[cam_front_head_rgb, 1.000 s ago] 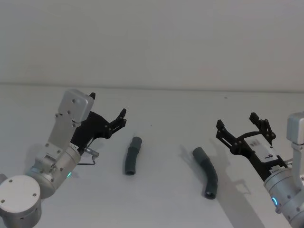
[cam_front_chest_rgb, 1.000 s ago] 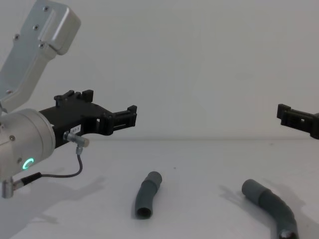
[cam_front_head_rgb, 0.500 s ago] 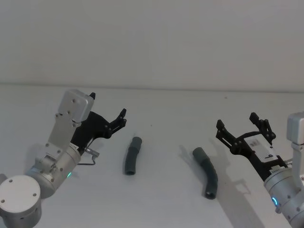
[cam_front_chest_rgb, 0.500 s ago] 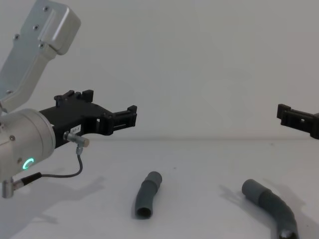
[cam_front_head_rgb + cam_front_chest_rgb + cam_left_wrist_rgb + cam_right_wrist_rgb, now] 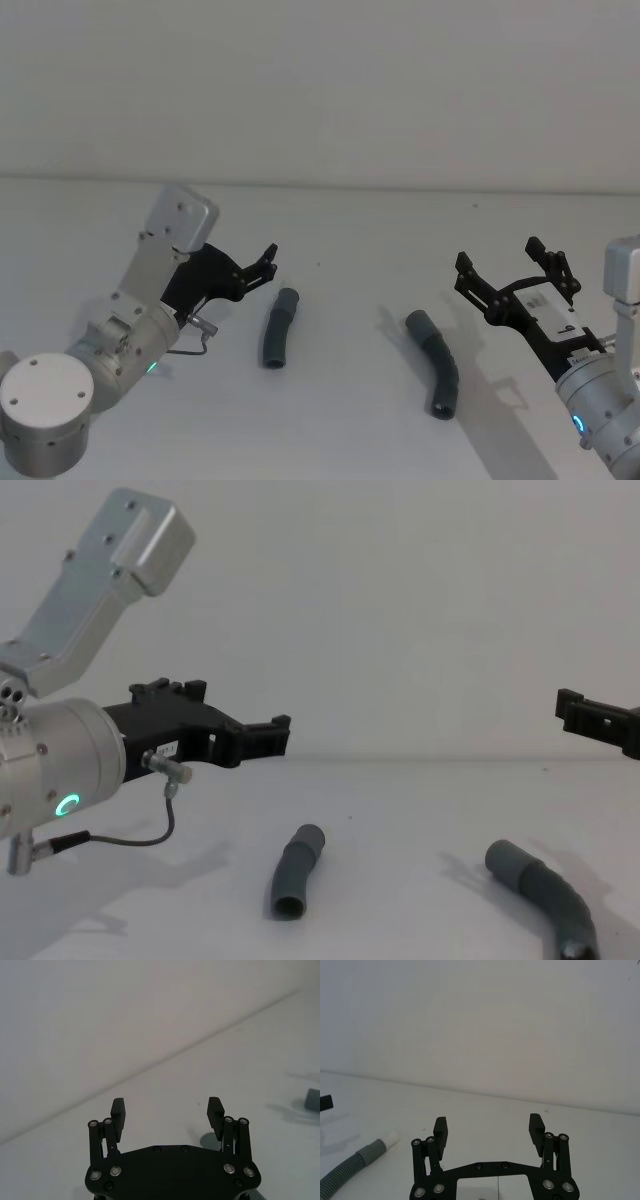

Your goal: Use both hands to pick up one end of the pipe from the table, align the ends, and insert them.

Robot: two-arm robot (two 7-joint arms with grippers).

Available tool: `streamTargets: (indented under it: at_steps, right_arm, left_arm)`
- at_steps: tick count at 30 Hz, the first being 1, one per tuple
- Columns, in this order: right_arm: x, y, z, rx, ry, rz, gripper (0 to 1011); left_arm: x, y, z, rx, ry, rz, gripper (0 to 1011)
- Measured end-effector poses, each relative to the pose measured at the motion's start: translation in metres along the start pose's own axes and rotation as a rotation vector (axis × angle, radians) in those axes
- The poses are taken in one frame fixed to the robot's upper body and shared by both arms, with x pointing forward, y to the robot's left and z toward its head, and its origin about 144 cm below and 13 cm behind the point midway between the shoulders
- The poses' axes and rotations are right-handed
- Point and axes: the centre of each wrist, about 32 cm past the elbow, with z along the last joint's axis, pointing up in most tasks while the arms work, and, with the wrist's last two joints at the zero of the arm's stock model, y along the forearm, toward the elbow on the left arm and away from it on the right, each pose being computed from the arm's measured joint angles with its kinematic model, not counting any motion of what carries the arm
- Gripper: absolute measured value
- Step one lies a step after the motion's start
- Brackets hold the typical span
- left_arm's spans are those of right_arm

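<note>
**Both pipe pieces on the table, neither gripped yet**

- Shorter pipe piece (image 5: pixel 276 328): lies flat on the table (image 5: pixel 340 430), left of centre, one end toward the robot, the other away.
- Longer curved piece (image 5: pixel 437 362): also flat on the table, right of centre, well apart from the shorter one. No contact between the 2.
- Left gripper (image 5: pixel 266 264): hovers above the table just beside the far end of the shorter piece, on its left. Fingers spread wide, nothing between them; the left wrist view confirms the gap.
- Right gripper (image 5: pixel 498 255): held above the table to the right of the curved piece, near it but not touching. Fingers likewise parted and empty, per the right wrist view.
- Progress, as I judge it: 0 of 3 steps done. No pick-up, no alignment, no insertion. Both arms look posed for approach.
- Left to do: each gripper comes down and closes on its piece, lifts, brings the 2 ends face to face, pushes narrow into wide.
</note>
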Motion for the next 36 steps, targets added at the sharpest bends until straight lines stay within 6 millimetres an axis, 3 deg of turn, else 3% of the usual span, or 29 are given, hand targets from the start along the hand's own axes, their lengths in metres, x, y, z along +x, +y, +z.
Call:
streamTargets:
  at_steps: [21,36]
  right_arm:
    - [0.000,0.000,0.000,0.000,0.000,0.000,1001]
    - [0.000,0.000,0.000,0.000,0.000,0.000,1000]
  left_arm:
    - [0.005,-0.002,0.029,0.184,0.090,-0.142,1001]
    - [0.000,-0.010,0.038,0.285,0.143,-0.149,1001]
